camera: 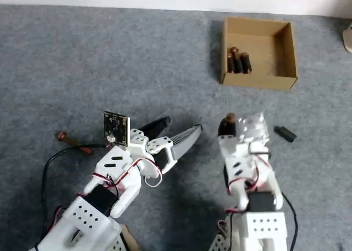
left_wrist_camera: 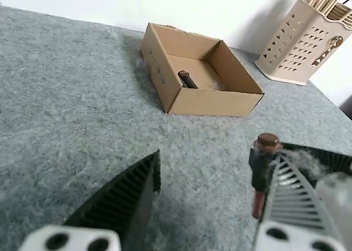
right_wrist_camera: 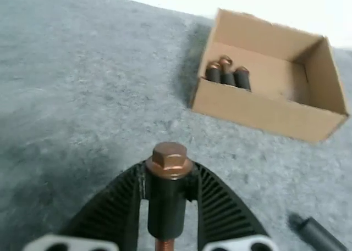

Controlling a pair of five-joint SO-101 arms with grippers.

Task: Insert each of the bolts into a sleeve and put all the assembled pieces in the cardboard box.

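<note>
Right wrist view: right gripper [right_wrist_camera: 168,173] clamps sleeved bolt [right_wrist_camera: 165,199] short of the box [right_wrist_camera: 258,111]; left gripper [camera: 180,126] spread, empty. Probably release low inside.

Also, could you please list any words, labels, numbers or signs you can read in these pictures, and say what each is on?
No text here can be read.
Cardboard box: small dark marks on an outer wall, too small to read.
Circuit board on the left arm: tiny markings, too blurred to read.
Sleeve in the right gripper: no marking shows.
</note>
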